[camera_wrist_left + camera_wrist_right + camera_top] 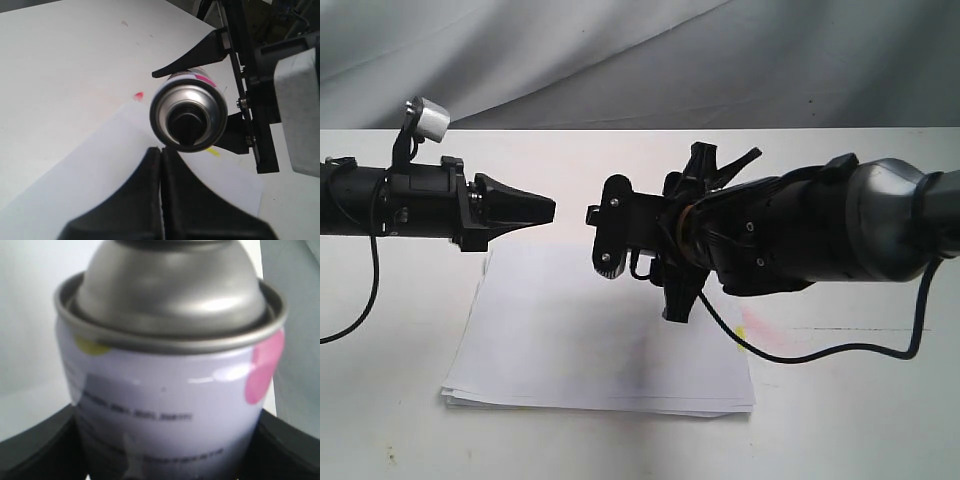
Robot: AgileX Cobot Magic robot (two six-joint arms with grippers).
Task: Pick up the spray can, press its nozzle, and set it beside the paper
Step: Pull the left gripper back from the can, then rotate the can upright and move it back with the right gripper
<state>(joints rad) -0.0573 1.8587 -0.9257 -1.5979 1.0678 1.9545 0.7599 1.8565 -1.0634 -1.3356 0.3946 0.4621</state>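
My right gripper (611, 228) is shut on the spray can (189, 116) and holds it lying level above the paper (580, 350). In the exterior view the can is hidden behind the hand. The left wrist view looks end-on at the silver dome and the nozzle (186, 125). My left gripper (549, 210) is shut and empty, its tip (161, 151) pointing at the nozzle across a small gap. In the right wrist view the labelled can (170, 390) fills the frame between the black fingers (35, 450).
The white table (380, 400) runs under both arms, with a grey cloth backdrop (620, 60) behind. The yellow tab (212, 151) sits at the paper's edge. A red spot (138, 95) marks the table. A black cable (820, 352) hangs from the right arm.
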